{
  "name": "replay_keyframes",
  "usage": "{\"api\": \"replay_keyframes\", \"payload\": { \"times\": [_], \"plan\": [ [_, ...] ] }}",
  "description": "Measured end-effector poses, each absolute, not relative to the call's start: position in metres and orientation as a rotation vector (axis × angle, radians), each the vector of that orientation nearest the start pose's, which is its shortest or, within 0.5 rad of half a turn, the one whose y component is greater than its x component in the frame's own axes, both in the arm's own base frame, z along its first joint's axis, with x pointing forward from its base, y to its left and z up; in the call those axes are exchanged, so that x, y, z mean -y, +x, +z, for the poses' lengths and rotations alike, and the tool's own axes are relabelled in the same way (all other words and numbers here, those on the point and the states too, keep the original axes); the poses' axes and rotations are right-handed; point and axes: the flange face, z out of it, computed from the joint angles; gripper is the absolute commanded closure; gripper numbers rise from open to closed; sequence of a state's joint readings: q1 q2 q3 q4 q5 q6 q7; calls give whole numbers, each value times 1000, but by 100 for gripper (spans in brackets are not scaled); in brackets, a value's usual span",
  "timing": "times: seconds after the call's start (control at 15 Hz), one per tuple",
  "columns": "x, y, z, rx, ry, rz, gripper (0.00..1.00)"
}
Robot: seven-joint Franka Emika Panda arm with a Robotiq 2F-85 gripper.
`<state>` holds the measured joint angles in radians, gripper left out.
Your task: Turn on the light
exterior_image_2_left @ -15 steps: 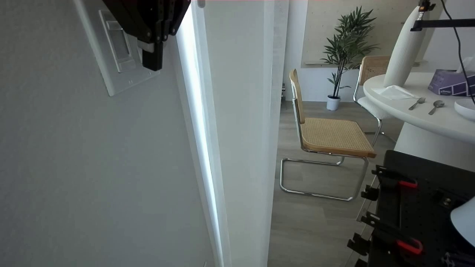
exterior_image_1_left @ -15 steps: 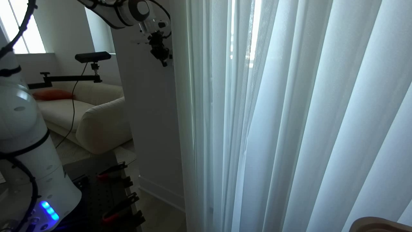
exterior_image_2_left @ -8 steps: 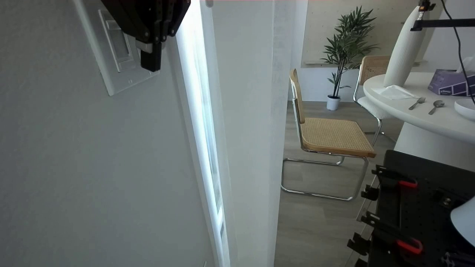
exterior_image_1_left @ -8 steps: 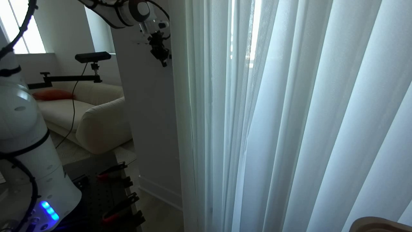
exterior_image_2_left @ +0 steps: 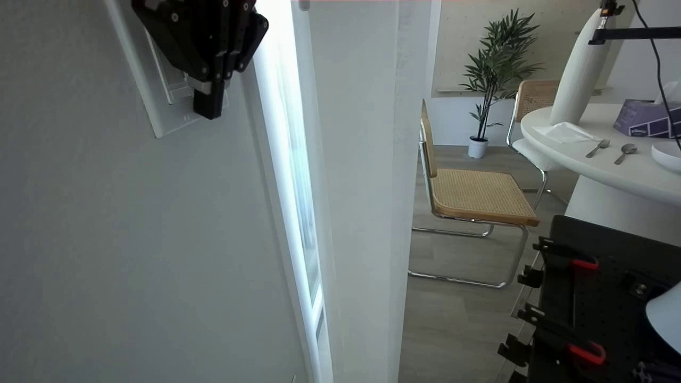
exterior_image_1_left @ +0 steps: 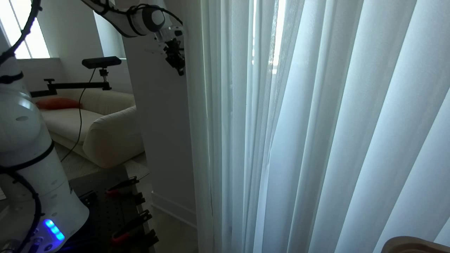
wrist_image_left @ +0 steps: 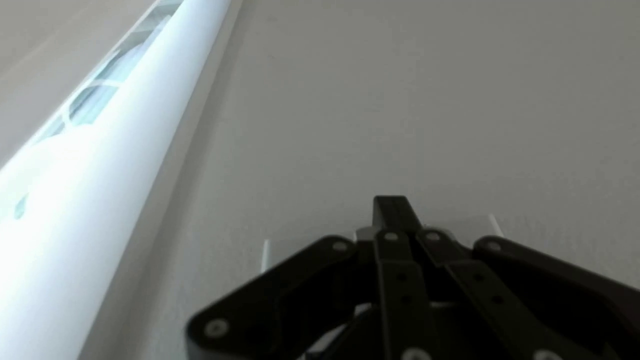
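A white light switch plate is on the grey wall in an exterior view. Its switch is mostly hidden behind my gripper, with only its lower left edge showing. My gripper is shut and empty, its fingertips pressed together, pointing down in front of the plate's lower part. Whether it touches the switch cannot be told. In an exterior view the gripper is near the wall beside the curtain. In the wrist view the shut fingertips cover the middle of the plate, which shows on both sides.
A white curtain hangs close beside the gripper. It also shows in an exterior view next to a bright window strip. A cane chair, a round table and a sofa stand farther off.
My gripper has moved down along the switch plate and now covers more of the switch. The curtain's near edge has shifted away from the wall. The gripper has stayed shut.
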<state>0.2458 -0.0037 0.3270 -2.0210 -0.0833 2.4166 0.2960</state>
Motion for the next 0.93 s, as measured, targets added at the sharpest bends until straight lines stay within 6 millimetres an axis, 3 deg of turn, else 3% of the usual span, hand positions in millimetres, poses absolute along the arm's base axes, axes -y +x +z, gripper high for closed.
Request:
{"api": "replay_keyframes", "payload": {
  "times": [0.47, 0.93],
  "plan": [
    [-317, 482, 476, 480, -2936, -556, 100],
    [-321, 448, 506, 533, -3009, -465, 100]
  ]
}}
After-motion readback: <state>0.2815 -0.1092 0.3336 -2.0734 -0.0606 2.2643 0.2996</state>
